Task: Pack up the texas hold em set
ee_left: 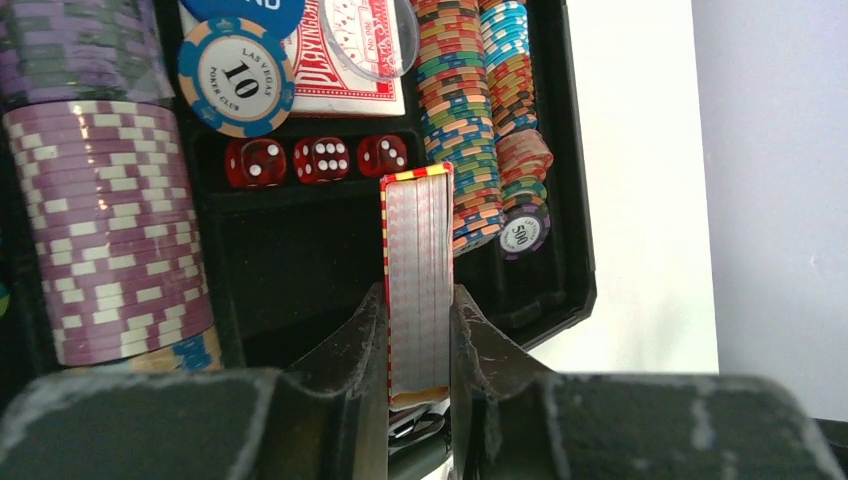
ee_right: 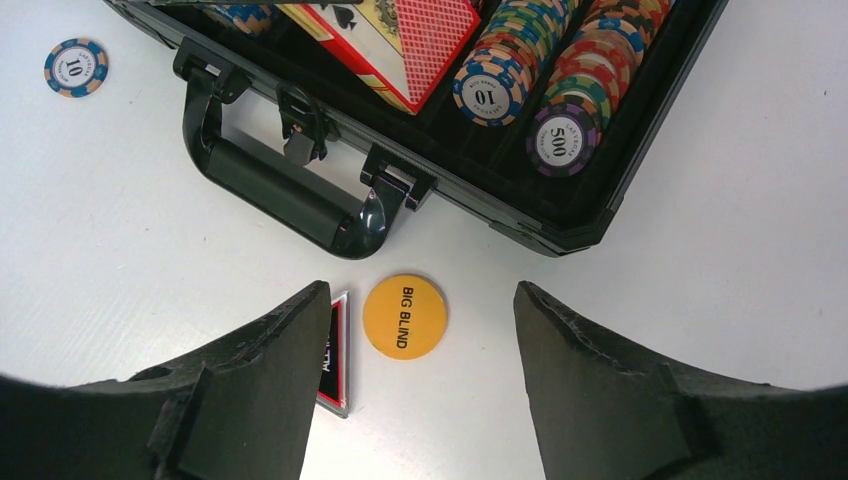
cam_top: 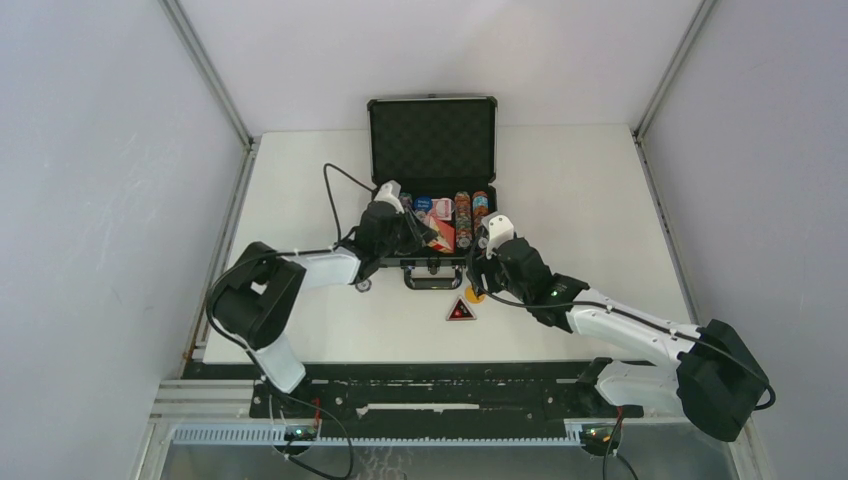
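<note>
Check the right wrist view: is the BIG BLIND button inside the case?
No: the button lies on the table, outside the case and just in front of its handle side.

White table (cam_top: 590, 210), bearing an open black briefcase (cam_top: 432, 262) toward its far side. Just before the briefcase handle, a yellow BIG BLIND button (ee_right: 404, 316). Close beside that, a red-and-black triangular marker (cam_top: 460, 310). Off the handle's left end, one loose blue 10 chip (ee_right: 76, 67), lying flat.

Open black briefcase (cam_top: 432, 140), lid upright; chip rows (ee_left: 110, 230) and three red dice (ee_left: 320, 160) seated in foam; red card box (ee_left: 418, 280) edge-on above middle compartment; yellow BIG BLIND button (ee_right: 404, 316) outside, near handle (ee_right: 270, 190).
</note>
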`<state>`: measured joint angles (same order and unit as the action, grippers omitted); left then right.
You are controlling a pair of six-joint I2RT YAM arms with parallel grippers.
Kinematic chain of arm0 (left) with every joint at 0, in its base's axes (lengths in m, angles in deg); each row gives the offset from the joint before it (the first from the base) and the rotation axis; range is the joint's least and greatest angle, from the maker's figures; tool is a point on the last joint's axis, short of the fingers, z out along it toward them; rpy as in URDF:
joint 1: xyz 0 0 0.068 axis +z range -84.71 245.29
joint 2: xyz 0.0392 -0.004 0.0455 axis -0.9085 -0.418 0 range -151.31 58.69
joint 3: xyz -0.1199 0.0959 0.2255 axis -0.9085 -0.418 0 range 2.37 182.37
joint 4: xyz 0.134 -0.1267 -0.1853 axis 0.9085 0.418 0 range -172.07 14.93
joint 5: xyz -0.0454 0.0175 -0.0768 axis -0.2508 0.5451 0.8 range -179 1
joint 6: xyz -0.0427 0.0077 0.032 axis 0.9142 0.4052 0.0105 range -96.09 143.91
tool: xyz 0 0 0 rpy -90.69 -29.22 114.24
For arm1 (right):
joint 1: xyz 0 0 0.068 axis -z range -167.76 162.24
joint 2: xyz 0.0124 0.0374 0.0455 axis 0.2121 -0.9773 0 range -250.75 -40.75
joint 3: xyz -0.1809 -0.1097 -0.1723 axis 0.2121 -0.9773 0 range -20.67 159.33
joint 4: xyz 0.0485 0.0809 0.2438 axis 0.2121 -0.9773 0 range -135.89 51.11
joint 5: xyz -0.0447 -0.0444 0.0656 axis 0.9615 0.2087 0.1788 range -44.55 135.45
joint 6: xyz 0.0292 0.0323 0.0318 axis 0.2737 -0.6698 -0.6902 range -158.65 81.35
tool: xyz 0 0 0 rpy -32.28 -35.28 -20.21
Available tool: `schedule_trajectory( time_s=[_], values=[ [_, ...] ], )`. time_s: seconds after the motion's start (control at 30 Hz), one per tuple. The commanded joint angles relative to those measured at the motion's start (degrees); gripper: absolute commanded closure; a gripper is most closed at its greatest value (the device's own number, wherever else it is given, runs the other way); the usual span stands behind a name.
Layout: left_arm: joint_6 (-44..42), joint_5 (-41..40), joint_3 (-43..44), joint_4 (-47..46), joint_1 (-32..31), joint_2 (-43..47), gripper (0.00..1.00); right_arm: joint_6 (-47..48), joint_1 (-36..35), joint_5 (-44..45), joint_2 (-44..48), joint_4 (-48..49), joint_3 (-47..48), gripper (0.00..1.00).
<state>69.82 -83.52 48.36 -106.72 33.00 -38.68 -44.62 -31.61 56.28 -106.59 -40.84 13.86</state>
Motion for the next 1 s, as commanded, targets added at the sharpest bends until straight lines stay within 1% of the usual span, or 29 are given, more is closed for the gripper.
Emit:
schedule_trajectory(
  time_s=[0.0,0.2,0.43,0.57,0.83,0.97],
  values=[
    [-0.8,3.8,4.5,-0.4,-0.2,-1.0,1.0,-1.1,0.5,0.0,-0.1,2.3,0.1,0.25],
    [-0.5,4.1,5.4,1.5,-0.2,-1.9,1.0,-1.1,0.6,0.1,-0.4,2.3,0.1,0.25],
    [-3.5,0.2,5.0,8.4,-0.3,0.9,1.0,-1.2,0.7,0.3,-0.6,2.3,0.1,0.25],
    [-4.0,-0.4,3.5,8.9,-0.1,1.9,1.0,-1.3,0.7,0.2,-0.8,2.4,0.2,0.25],
    [-3.2,2.3,3.1,8.1,-0.2,1.1,1.0,-1.4,0.7,0.2,-0.7,2.3,0.1,0.26],
    [-3.7,1.0,3.1,11.2,-0.2,1.9,1.0,-1.4,0.7,0.2,-0.7,2.4,0.1,0.26]
  ],
)
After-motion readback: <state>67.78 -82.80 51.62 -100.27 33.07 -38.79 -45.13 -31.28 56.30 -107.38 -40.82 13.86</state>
